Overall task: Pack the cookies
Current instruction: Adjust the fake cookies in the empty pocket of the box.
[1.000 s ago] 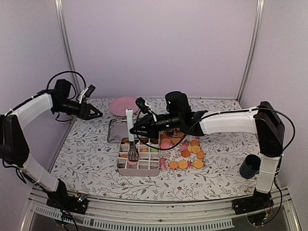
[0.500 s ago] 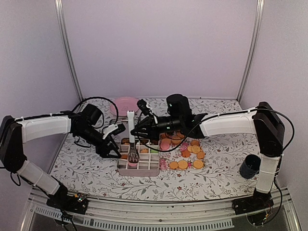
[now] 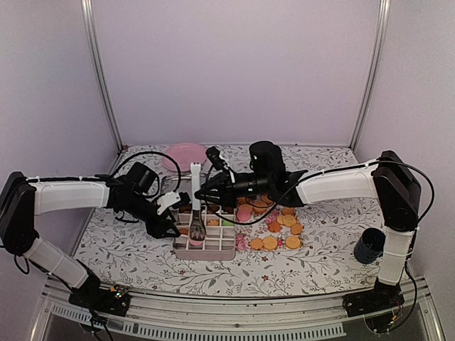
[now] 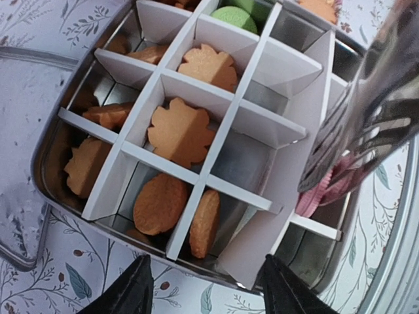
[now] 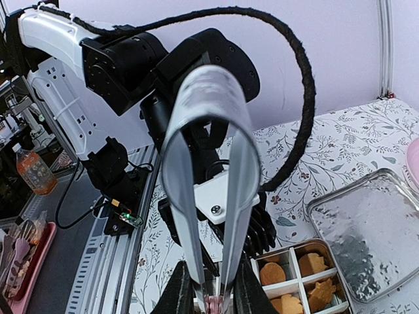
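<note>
Loose cookies [image 3: 274, 222], mostly orange with some pink, lie on the table right of a metal box [image 3: 226, 245] with white dividers. My right gripper [image 3: 205, 192] is shut on white-handled tongs [image 3: 195, 186], which stand upright over the box with a pink cookie [image 3: 194, 241] at their tips. In the right wrist view the tongs [image 5: 208, 196] run down between my fingers [image 5: 181, 291]. My left gripper [image 3: 168, 226] is open at the box's left side. Its view shows the dividers [image 4: 226, 127], orange cookies [image 4: 181, 131], a green one [image 4: 234, 16], the tongs [image 4: 366, 118] and the pink cookie [image 4: 327, 191].
A large pink plate [image 3: 183, 154] sits at the back. The box's metal lid [image 3: 170, 190] lies behind the box, also seen in the right wrist view [image 5: 373, 229]. A dark cup [image 3: 370, 246] stands at the right, near the right arm's base.
My left arm has swung from the far left of the table in to the box's left side. My right gripper and the tongs have barely moved.
</note>
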